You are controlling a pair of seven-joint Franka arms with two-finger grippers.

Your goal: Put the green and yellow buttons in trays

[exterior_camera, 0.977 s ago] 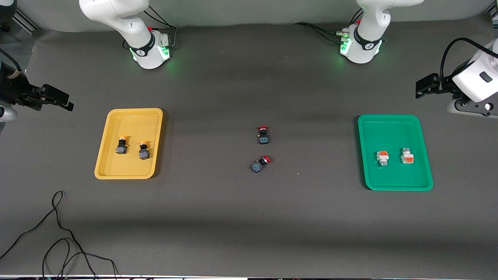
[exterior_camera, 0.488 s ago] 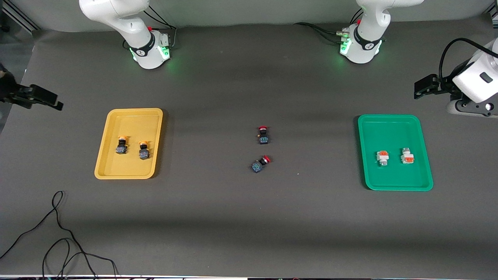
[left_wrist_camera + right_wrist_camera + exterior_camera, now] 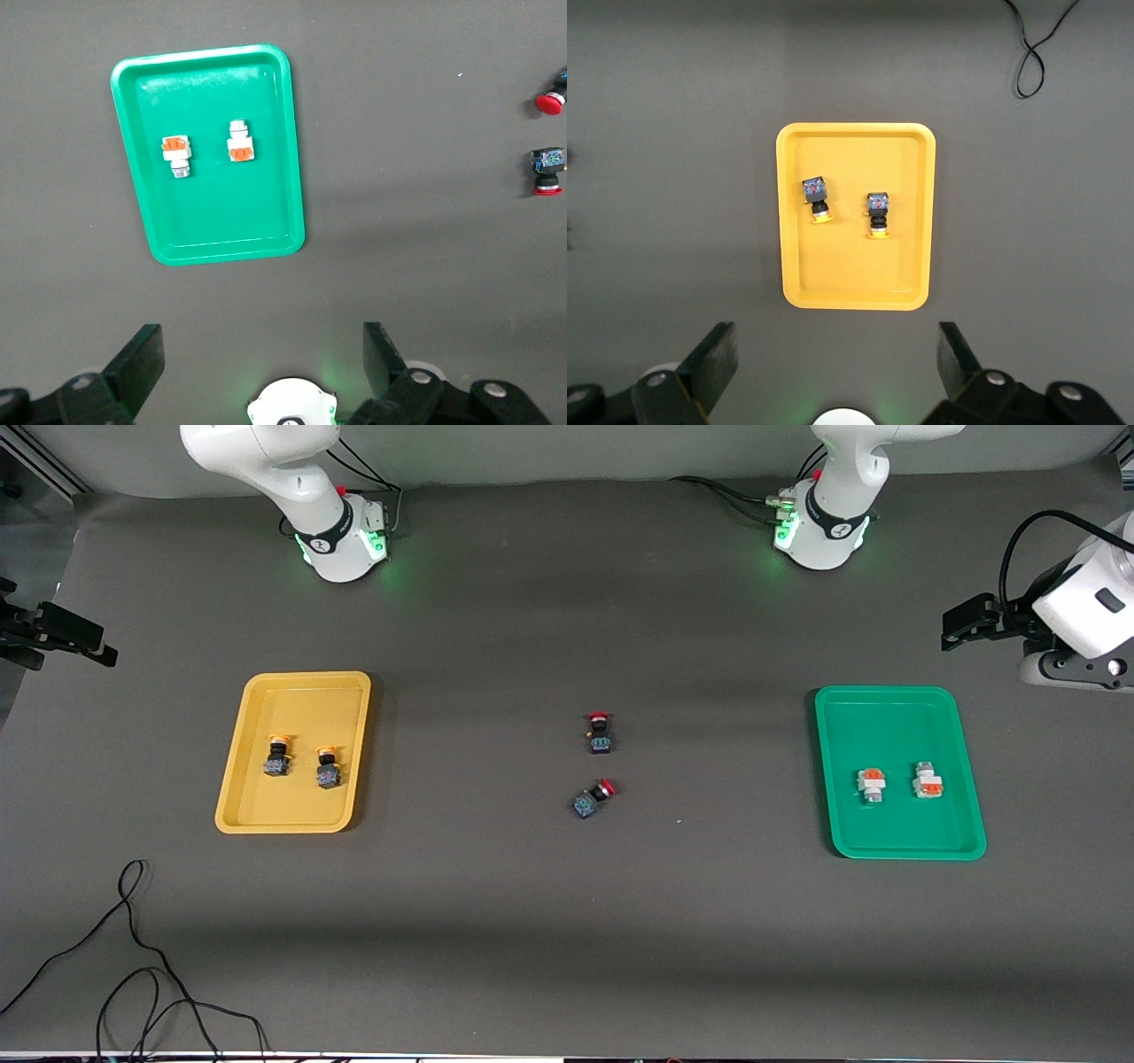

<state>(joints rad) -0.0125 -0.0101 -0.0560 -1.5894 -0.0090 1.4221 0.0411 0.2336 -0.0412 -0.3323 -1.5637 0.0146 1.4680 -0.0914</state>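
Buttons sorted into both trays — both tools up and spread.

Two yellow-capped buttons (image 3: 302, 763) lie side by side in the yellow tray (image 3: 306, 684) toward the right arm's end of the tabletop (image 3: 496, 921); two white-and-orange buttons (image 3: 899, 784) lie in the green tray (image 3: 886, 696) toward the left arm's end. Two red-capped switches (image 3: 596, 766) sit on the tabletop between the trays (no lettering legible on any of them). The left tool (image 3: 264, 363) hangs over the tabletop beside the green tray, the right tool (image 3: 837, 359) beside the yellow one — both with fingers apart, holding nothing.
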